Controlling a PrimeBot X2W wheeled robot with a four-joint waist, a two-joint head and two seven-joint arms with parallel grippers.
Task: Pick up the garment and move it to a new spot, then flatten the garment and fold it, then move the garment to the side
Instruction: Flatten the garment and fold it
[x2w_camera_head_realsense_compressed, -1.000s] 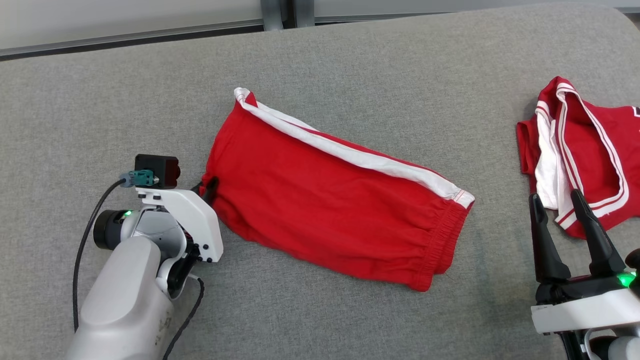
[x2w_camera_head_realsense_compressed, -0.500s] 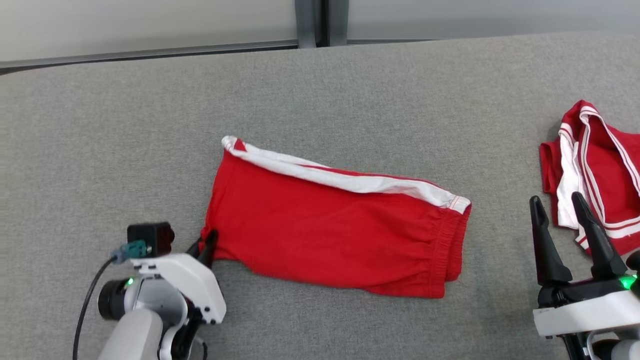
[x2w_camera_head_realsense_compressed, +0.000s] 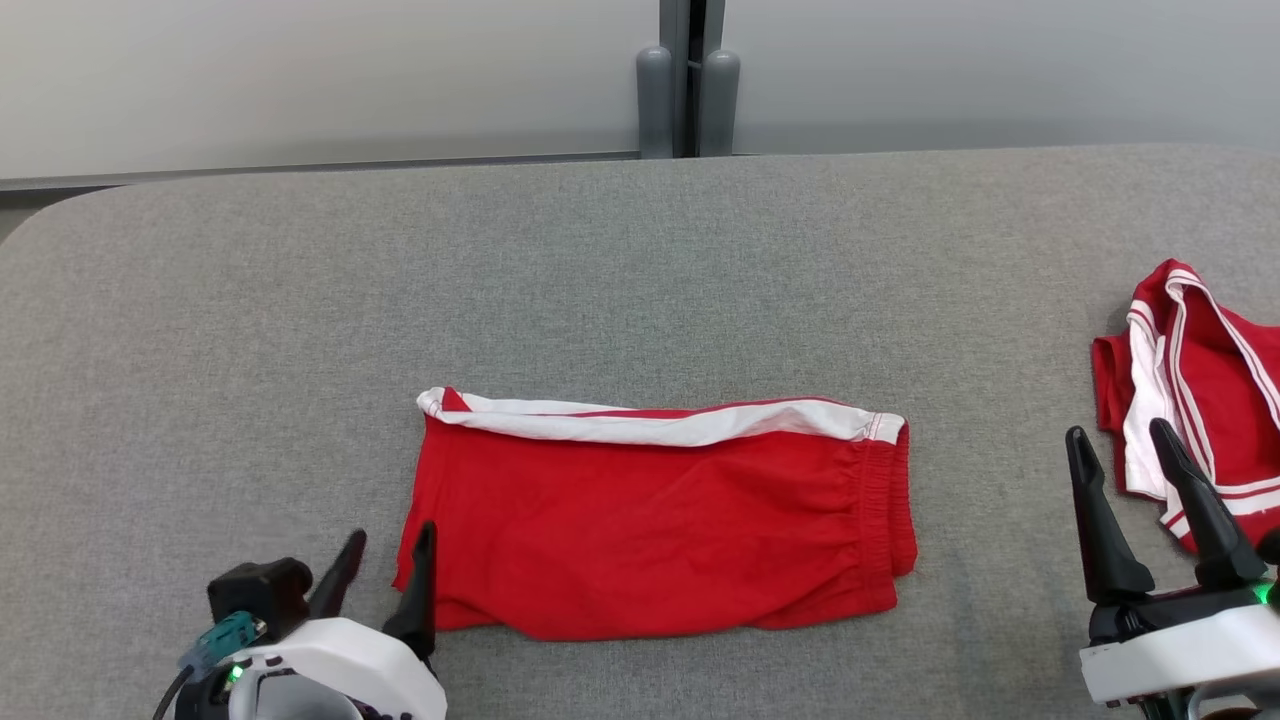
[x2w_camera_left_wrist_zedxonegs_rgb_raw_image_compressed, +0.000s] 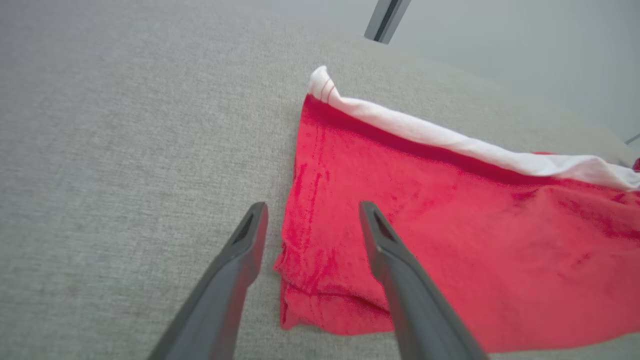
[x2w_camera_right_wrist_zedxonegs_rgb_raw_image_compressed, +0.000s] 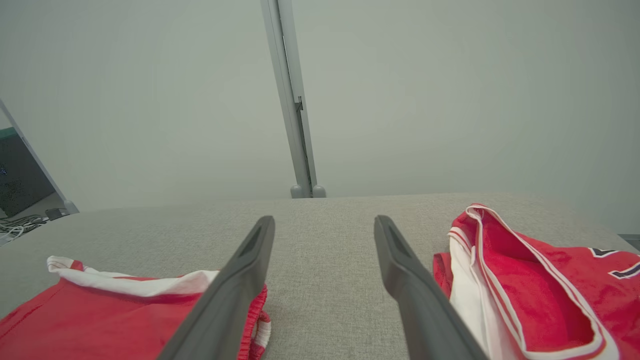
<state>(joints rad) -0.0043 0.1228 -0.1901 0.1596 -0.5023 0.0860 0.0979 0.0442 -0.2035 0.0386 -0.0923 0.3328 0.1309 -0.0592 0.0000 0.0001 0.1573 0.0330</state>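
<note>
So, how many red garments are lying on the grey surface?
2. The folded red shorts lie in the middle of the grey surface. The crumpled red garment lies at the right edge, partly cut off; more may lie out of view.

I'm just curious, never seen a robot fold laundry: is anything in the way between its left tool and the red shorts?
Nothing visible does. The left tool is open, astride the near left corner of the red shorts.

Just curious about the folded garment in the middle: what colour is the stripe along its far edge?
White. The stripe shows best in the left wrist view.
</note>
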